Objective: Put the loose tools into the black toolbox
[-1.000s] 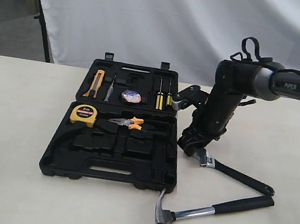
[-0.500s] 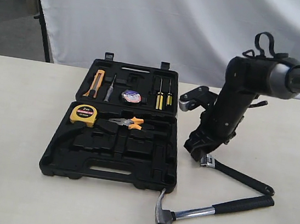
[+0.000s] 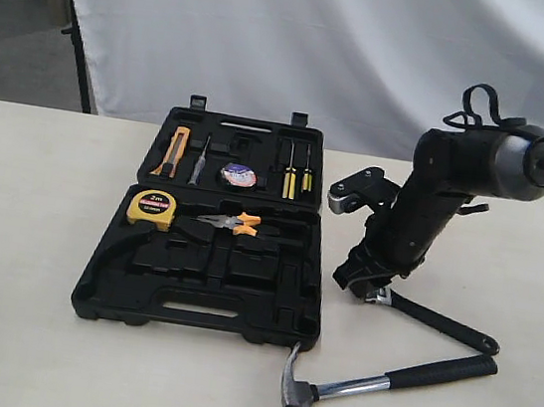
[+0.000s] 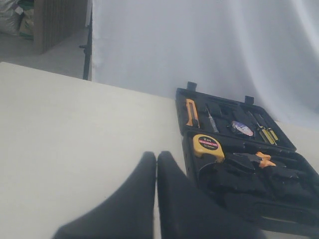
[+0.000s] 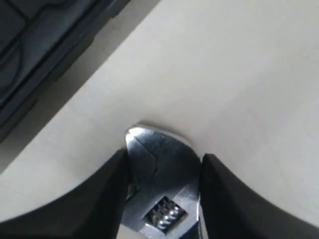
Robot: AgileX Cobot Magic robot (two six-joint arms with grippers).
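Grip on the shiny head of a wrench (image 5: 162, 167) by the right tool (image 5: 163, 158), one dark finger tight against each side of the metal. Black wrench handle trailing away from that tool across the tabletop (image 3: 27, 232).

Just beside the right tool, on the side toward the left arm, the black toolbox (image 3: 198, 306), open and flat on the tabletop, close to the fingers but apart from them. In the half farther from the left tool: a utility knife (image 3: 171, 150), a roll of tape (image 3: 239, 174) and two yellow-handled screwdrivers (image 3: 296, 172). In the half nearer the left tool: a yellow tape measure (image 3: 152, 209) and orange-handled pliers (image 3: 232, 222).

Near the right tool, past the wrench, a hammer (image 3: 369, 382) lying on the tabletop, black grip almost meeting the end of the wrench handle, steel head close to a toolbox corner.

Left tool (image 4: 156, 162) pressed together, only a hairline between its fingers, over bare tabletop, toolbox ahead of its tips.
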